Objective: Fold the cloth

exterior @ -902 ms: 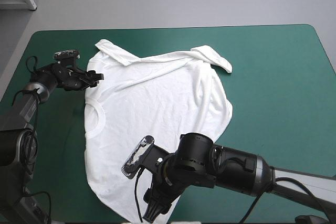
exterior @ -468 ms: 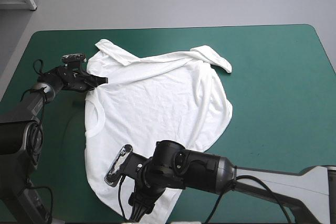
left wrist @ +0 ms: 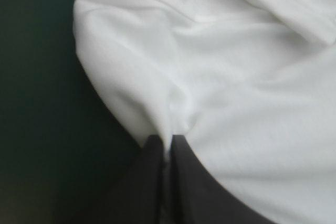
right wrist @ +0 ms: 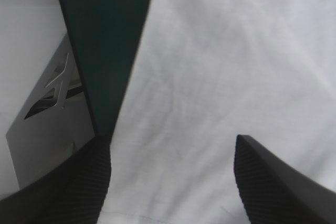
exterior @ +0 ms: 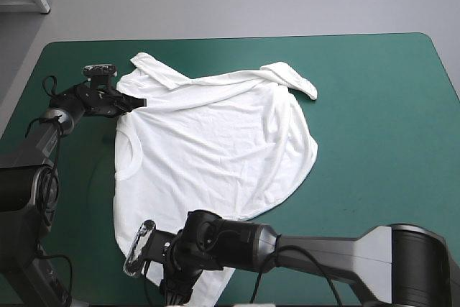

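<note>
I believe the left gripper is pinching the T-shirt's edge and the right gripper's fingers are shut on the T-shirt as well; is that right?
Not quite: the fingers of the right gripper stand apart, open over the T-shirt and holding nothing, as the right wrist view shows. The left gripper is indeed pinching the T-shirt's edge.

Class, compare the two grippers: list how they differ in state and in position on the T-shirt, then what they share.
The left gripper is shut on the T-shirt, pinching a fold; the right gripper is open, holding nothing. The left gripper is by the T-shirt's far sleeve, the right gripper over its near end. Both are at the T-shirt's edge.
</note>
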